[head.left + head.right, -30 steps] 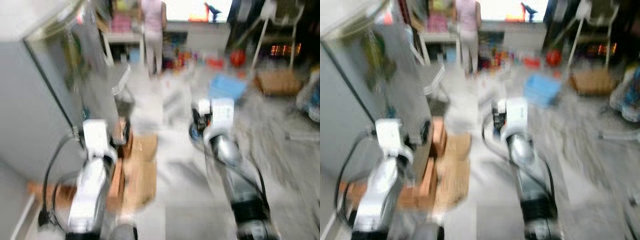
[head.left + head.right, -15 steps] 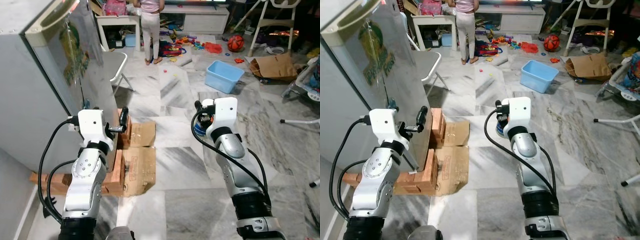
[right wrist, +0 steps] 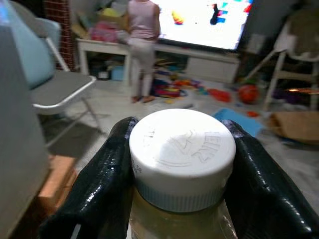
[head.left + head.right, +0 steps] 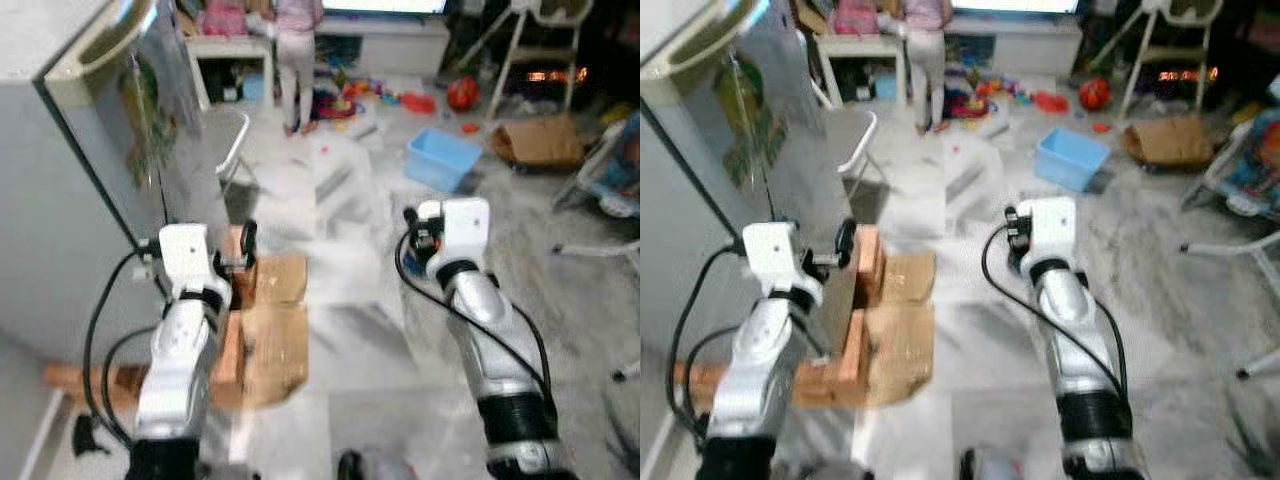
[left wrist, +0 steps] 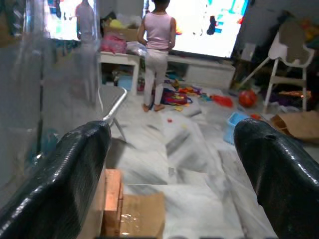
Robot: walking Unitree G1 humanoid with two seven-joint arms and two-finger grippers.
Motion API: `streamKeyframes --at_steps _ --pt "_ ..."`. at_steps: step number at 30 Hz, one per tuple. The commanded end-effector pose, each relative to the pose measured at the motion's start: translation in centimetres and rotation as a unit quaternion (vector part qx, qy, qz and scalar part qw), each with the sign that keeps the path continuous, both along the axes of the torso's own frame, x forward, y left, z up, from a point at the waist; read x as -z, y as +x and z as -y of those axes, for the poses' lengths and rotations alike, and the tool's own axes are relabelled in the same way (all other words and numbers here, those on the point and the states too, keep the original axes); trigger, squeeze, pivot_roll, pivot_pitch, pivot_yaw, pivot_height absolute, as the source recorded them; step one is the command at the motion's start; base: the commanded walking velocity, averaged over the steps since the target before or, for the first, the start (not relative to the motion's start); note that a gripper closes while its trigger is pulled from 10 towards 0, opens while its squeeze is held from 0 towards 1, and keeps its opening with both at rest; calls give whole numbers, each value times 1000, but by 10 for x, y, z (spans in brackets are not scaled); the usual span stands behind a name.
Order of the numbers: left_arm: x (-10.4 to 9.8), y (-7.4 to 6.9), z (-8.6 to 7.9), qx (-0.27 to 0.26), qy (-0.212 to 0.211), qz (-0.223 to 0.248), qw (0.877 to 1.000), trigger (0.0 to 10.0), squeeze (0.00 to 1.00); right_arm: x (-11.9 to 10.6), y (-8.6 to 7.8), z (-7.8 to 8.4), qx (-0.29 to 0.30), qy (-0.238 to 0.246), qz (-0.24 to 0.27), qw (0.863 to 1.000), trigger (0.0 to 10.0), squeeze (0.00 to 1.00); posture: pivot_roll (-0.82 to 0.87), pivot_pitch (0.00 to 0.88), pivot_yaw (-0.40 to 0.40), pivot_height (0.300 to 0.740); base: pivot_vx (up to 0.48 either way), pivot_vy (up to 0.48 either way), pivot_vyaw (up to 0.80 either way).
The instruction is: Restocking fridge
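White-capped bottle (image 3: 182, 149) being clamped between fingers (image 3: 99, 184) of right tool (image 3: 179, 164), carried upright for stocking. Left tool (image 5: 169, 164) being held wide, empty, beside fridge door (image 4: 150, 180), probably for opening.
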State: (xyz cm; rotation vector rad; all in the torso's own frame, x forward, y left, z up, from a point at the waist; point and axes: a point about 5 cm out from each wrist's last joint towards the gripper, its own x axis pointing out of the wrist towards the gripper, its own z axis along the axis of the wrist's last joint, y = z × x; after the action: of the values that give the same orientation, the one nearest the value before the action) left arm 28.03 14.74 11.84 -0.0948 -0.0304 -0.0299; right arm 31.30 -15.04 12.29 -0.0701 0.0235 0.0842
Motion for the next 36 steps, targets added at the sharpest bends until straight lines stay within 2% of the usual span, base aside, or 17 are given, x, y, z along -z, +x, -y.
streamKeyframes --at_steps 1,5,8,14,18,19,24,25,29,32,33,36 --pt "-2 0 -16 -56 16 4 998 10000 0 -11 1 -10 -18 4 21 1000 10000 0 46 0 -57 740 0 0 0" --pt "-2 2 -30 -100 15 2 995 10000 0 -10 -2 -8 -18 3 18 1000 10000 0 41 0 -58 740 0 0 0" --pt "0 6 -36 -105 9 -4 994 10000 0 -7 -7 -5 -18 4 11 1000 10000 0 35 0 -59 740 0 0 0" --pt "-4 27 -32 -79 -2 2 997 10000 0 0 -24 2 -21 0 -9 1000 10000 0 8 0 -48 740 0 0 0" --pt "-4 36 -31 -77 0 4 997 10000 0 3 -29 5 -19 -6 -22 1000 10000 0 -6 0 -40 740 0 0 0" --pt "-4 42 -32 -84 4 3 996 10000 0 5 -34 7 -17 -4 -28 999 10000 0 -18 0 -35 740 0 0 0" --pt "-9 52 -42 -117 14 9 993 10000 0 4 -47 13 -12 0 -38 999 10000 0 -40 9 -26 740 0 0 0" --pt "-12 56 -49 -133 15 15 991 10000 0 4 -57 17 -9 2 -44 999 10000 0 -47 14 -23 740 0 0 0" --pt "-13 53 -59 -152 17 21 988 10000 0 8 -70 24 -3 2 -59 998 10000 0 -50 20 -21 740 0 0 0" --pt "-8 38 -60 -143 16 22 989 10000 0 12 -77 27 -2 0 -71 997 10000 0 -43 27 -22 740 0 0 0" --pt "-8 38 -60 -143 16 22 989 10000 0 12 -77 27 -2 0 -71 997 10000 0 -43 27 -22 740 0 0 0" --pt "-1 25 -61 -151 21 16 988 10000 0 11 -76 25 -5 2 -72 997 10000 0 -37 27 -26 740 0 0 0"
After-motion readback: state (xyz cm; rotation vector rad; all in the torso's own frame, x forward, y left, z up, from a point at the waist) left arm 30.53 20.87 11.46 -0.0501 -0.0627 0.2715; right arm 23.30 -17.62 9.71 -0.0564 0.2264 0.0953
